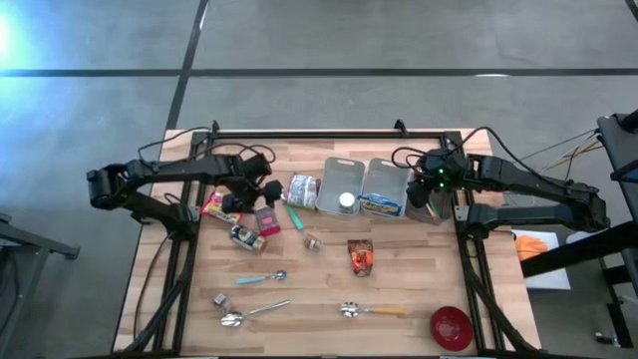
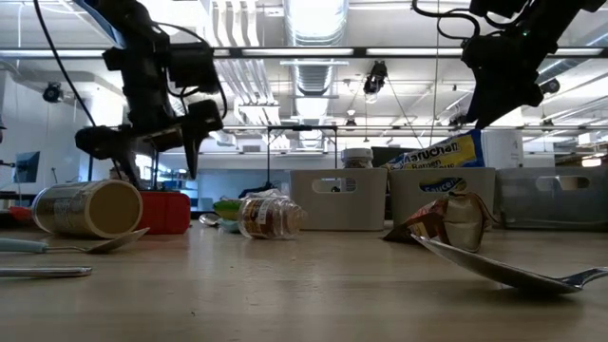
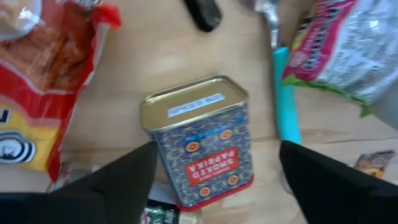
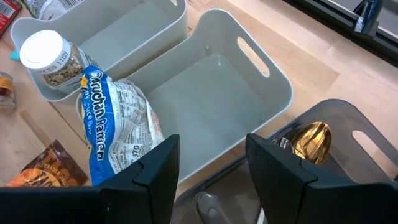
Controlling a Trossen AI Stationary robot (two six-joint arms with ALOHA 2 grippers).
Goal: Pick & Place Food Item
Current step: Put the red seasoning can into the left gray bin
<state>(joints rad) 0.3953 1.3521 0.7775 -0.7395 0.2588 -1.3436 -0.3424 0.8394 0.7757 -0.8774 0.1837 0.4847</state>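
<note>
A smoked paprika tin [image 3: 202, 140] with a gold end lies on the wooden table, printed face up; it also shows in the high view [image 1: 267, 220]. My left gripper [image 3: 214, 180] hangs open just above it, one finger on each side; whether a finger touches it I cannot tell. A red and yellow snack bag [image 3: 43, 81] lies beside the tin. My right gripper [image 4: 211, 174] stands open with nothing between its fingers, above the near wall of a grey bin [image 4: 249, 68]. A blue ramen packet [image 4: 112, 130] leans in that bin.
A second grey bin [image 1: 341, 184] holds a white-lidded jar [image 4: 46, 53]. A dark bin holds a gold spoon [image 4: 311, 140]. A teal utensil [image 3: 287, 99], a lying can [image 1: 304, 189], an orange packet [image 1: 361, 256], spoons [image 1: 254, 314] and a red bowl [image 1: 451, 326] lie around.
</note>
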